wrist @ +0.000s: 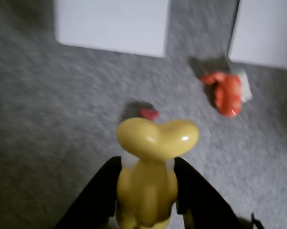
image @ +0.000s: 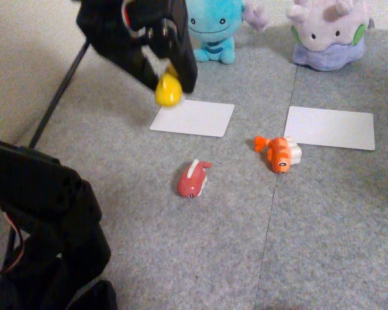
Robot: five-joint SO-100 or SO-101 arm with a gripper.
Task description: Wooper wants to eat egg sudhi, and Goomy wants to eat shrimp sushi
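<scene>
My gripper (image: 166, 81) is shut on the yellow egg sudhi (image: 168, 90) and holds it in the air above the left edge of the left white card (image: 194, 118). In the wrist view the egg sudhi (wrist: 150, 167) sits between the black fingers (wrist: 99, 195), tail fin pointing away. Wooper (image: 214, 27), the light blue plush, sits behind that card. Goomy (image: 326, 32), the lilac plush, sits behind the right white card (image: 332, 128). The orange striped shrimp sushi (image: 281, 152) lies on the carpet next to the right card's near left corner, and shows blurred as the shrimp sushi (wrist: 228, 92).
A red-and-white fish toy (image: 194, 179) lies on the grey carpet in front of the left card; its tail (wrist: 149, 113) peeks out past the yellow toy. The arm's black base (image: 45, 239) fills the lower left. A carpet seam (image: 277, 174) runs front to back.
</scene>
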